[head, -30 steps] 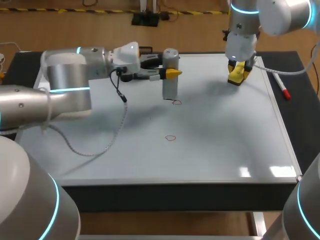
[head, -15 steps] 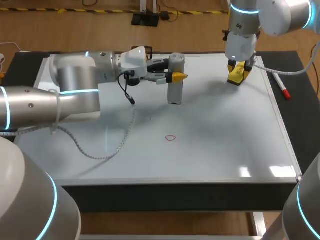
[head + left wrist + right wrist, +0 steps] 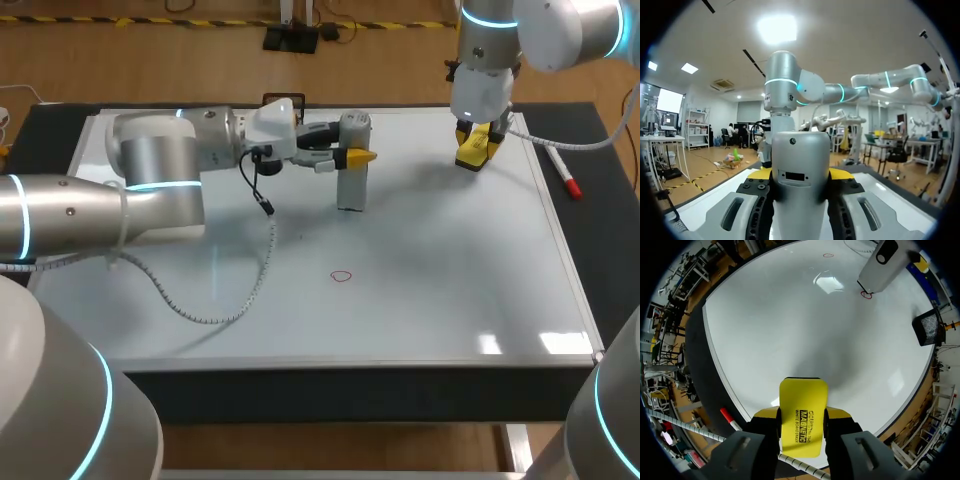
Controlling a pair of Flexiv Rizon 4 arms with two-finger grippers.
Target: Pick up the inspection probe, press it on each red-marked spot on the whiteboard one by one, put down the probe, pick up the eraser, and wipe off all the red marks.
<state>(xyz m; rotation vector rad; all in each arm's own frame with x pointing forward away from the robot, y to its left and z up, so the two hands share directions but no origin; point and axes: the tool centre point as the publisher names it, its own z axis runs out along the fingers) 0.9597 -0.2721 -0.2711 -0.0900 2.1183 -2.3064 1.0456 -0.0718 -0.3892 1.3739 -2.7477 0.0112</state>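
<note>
Glossy white whiteboard [image 3: 430, 310] across most of the head view: flat, rectangular, pale-framed, with soft reflections toward the lower right corner. Seated on a dark table [image 3: 612, 260], visible as a black border at the left, right and lower sides.

At centre, slightly below the middle: one small red mark [image 3: 342, 276], ring-shaped and well apart from every board edge. From the right wrist view, a second red mark [image 3: 866, 294] right at the lower end of the inspection probe [image 3: 352, 165].

Probe silver, cylindrical and smooth, standing upright in the upper middle of the frame, near the board's far edge. Clamped from both sides by the left gripper [image 3: 355, 156], fingers lying horizontal. Slack grey cable [image 3: 215, 305] looping from the left arm down over the board at left.

Upper right: right gripper [image 3: 478, 150] pointing down, closed on the yellow eraser [image 3: 474, 152], a flat rectangular block. Position near the board's far right corner, well apart from the probe. Red-tipped marker [image 3: 563, 175] lying along the right board edge, just beside that gripper.
</note>
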